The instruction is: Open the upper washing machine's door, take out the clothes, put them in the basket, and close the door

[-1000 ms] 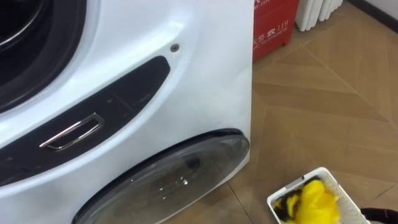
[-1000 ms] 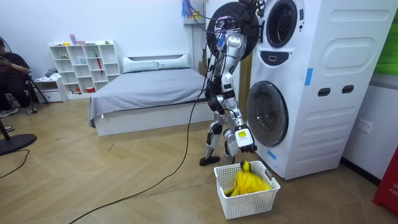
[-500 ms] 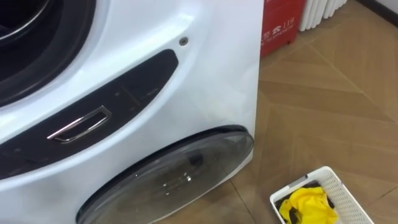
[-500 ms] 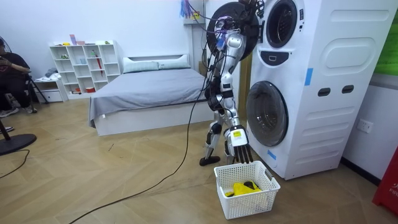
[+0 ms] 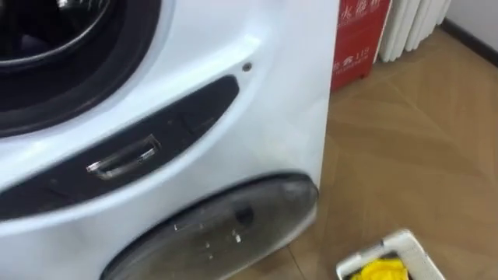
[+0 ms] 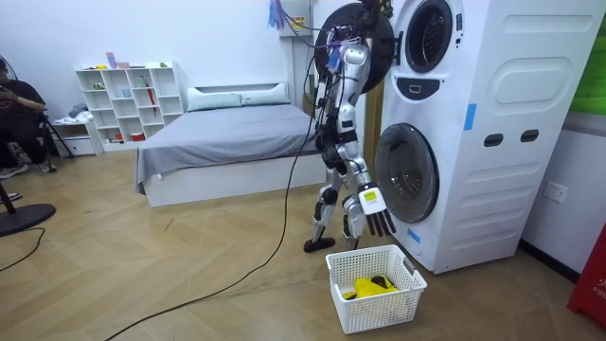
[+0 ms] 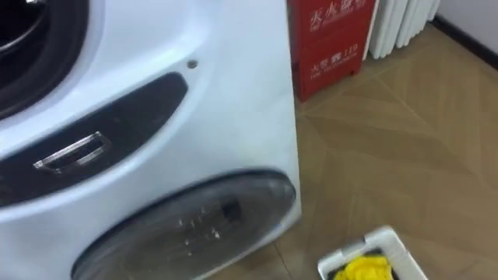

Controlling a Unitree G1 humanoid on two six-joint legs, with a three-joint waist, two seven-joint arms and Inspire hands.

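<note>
I stand close in front of the stacked white washing machines (image 5: pixel 272 117). The upper drum opening (image 5: pixel 54 47) shows dark at the top left, and its round door (image 6: pixel 352 43) is swung open beside my head. A white basket (image 5: pixel 405 243) sits on the floor at my lower right, with a yellow cloth (image 5: pixel 377 270) lying inside it. In the room view my right hand (image 6: pixel 374 213) hangs a little above the basket (image 6: pixel 379 308), fingers spread and holding nothing.
The lower machine's round glass door (image 5: pixel 226 225) is closed below a dark panel with a metal handle (image 5: pixel 124 157). A red box (image 5: pixel 359 39) and a white radiator (image 5: pixel 416 23) stand by the wall beyond. A bed (image 6: pixel 227 142) and a shelf (image 6: pixel 128 99) stand behind me.
The yellow cloth left my right hand and dropped into the basket. The hand then lifted slightly with its fingers spread. The eye view has shifted upward along the machine.
</note>
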